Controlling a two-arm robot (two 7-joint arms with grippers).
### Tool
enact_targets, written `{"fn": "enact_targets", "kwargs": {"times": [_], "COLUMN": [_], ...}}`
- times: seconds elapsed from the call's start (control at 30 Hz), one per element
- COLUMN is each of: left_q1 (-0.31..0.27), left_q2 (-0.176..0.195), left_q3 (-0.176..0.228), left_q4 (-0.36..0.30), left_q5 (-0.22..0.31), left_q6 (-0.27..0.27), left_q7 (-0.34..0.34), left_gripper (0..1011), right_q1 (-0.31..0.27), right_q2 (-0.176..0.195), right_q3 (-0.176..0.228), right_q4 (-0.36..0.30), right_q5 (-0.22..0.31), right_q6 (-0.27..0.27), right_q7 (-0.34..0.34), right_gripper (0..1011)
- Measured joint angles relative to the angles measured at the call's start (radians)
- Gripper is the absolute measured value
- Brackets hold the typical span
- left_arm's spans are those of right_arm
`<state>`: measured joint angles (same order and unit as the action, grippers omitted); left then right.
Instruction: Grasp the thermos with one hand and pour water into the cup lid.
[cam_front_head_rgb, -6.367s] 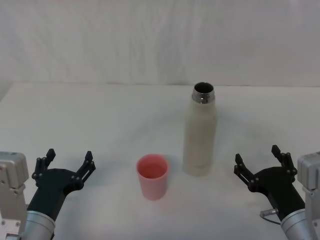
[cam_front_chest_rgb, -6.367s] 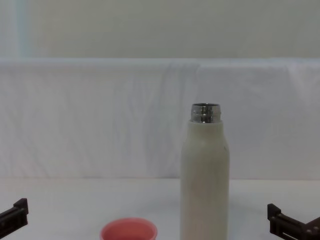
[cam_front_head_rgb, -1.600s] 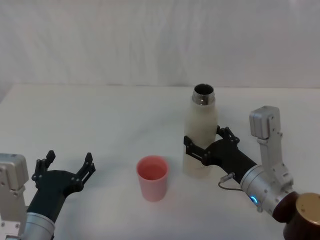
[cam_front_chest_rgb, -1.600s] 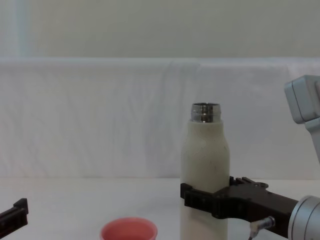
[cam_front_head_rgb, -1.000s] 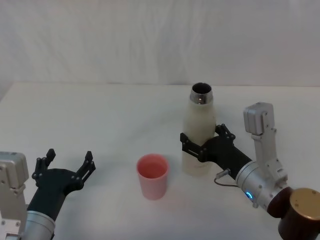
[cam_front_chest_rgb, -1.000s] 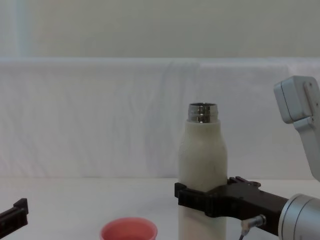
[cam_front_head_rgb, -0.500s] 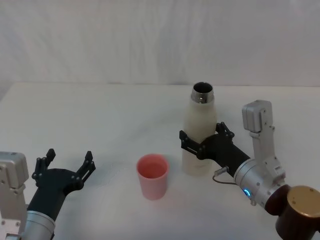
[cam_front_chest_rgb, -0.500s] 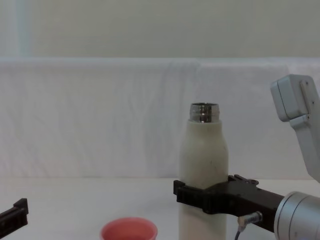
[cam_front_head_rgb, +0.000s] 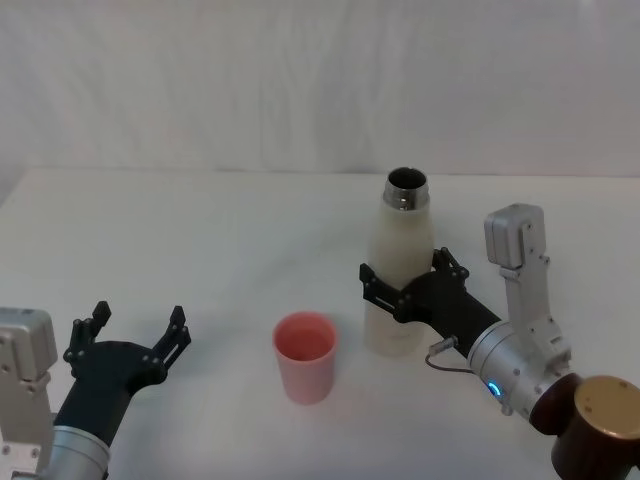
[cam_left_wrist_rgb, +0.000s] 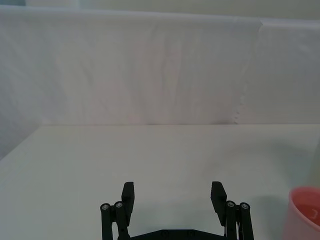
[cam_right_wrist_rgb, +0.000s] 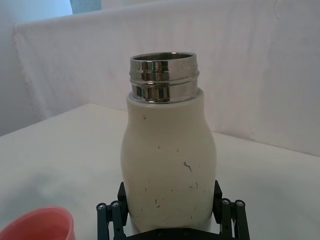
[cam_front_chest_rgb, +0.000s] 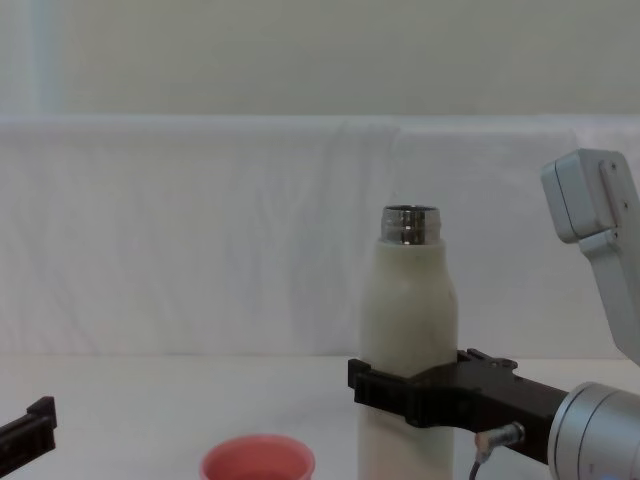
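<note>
The cream-white thermos (cam_front_head_rgb: 400, 262) stands upright right of the table's centre, with its steel neck open at the top. My right gripper (cam_front_head_rgb: 405, 272) is shut on its lower body, one black finger pressed against each side. The right wrist view shows the thermos (cam_right_wrist_rgb: 167, 155) between those fingers (cam_right_wrist_rgb: 121, 197), and the chest view shows the same clasp (cam_front_chest_rgb: 415, 385) low on the thermos (cam_front_chest_rgb: 408, 310). The pink cup lid (cam_front_head_rgb: 305, 352) sits upright on the table just left of the thermos, apart from it. My left gripper (cam_front_head_rgb: 138, 314) rests open near the front left, holding nothing.
A white cloth covers the table (cam_front_head_rgb: 200, 240), and a white backdrop hangs behind it. Bare cloth lies between the left gripper (cam_left_wrist_rgb: 172, 192) and the cup lid (cam_left_wrist_rgb: 306, 212). The right arm's grey housing (cam_front_head_rgb: 515, 240) rises to the right of the thermos.
The right arm came in from the front right and closed on the thermos. Over the last second the thermos stayed upright. The left arm and the cup lid stayed still.
</note>
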<state>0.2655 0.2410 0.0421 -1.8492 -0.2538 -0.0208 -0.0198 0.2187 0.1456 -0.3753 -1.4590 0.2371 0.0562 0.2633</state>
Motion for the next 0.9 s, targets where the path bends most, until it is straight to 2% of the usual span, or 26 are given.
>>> {"fn": "enact_targets", "kwargs": {"times": [0.53,0.9], "left_q1": [0.000,0.000], "left_q2": [0.000,0.000], "left_q3": [0.000,0.000], "left_q4": [0.000,0.000], "left_q5": [0.000,0.000], "left_q6": [0.000,0.000], "left_q7": [0.000,0.000], "left_gripper": [1001,1001], "right_q1": [-0.010,-0.056], "right_q2": [0.003,0.036], "right_q3": [0.004,0.023], "right_q4": [-0.012,-0.096], "right_q5": [-0.005,-0.055], "right_q6": [-0.006,-0.016], "right_q7": [-0.009,-0.037], "right_gripper": [960,960]}}
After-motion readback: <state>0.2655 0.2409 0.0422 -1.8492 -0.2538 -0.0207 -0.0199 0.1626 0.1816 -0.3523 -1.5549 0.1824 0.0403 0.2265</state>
